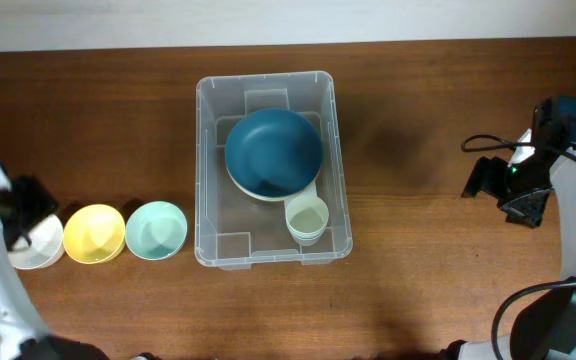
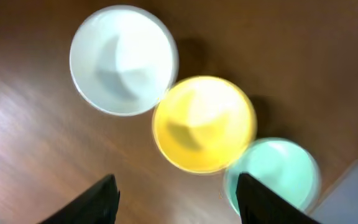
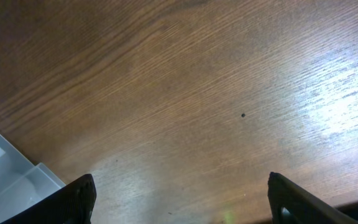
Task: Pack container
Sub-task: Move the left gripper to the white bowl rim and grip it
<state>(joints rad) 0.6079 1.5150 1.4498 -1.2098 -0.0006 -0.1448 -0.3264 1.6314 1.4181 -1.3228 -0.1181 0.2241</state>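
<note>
Clear container [image 1: 258, 225] mid-table, holding a blue bowl [image 1: 274, 152] and a pale green cup [image 1: 307, 218].
Left gripper [image 2: 176, 186] jaws apart, empty, above white bowl [image 2: 123, 60], yellow bowl [image 2: 204, 123], mint bowl [image 2: 277, 171]. Right gripper [image 3: 180, 183] jaws apart over tabletop [image 3: 197, 93], right of container.

Overhead faces straight down; close, blurry left wrist apparently shares the yellow bowl [image 1: 93, 233].
</note>
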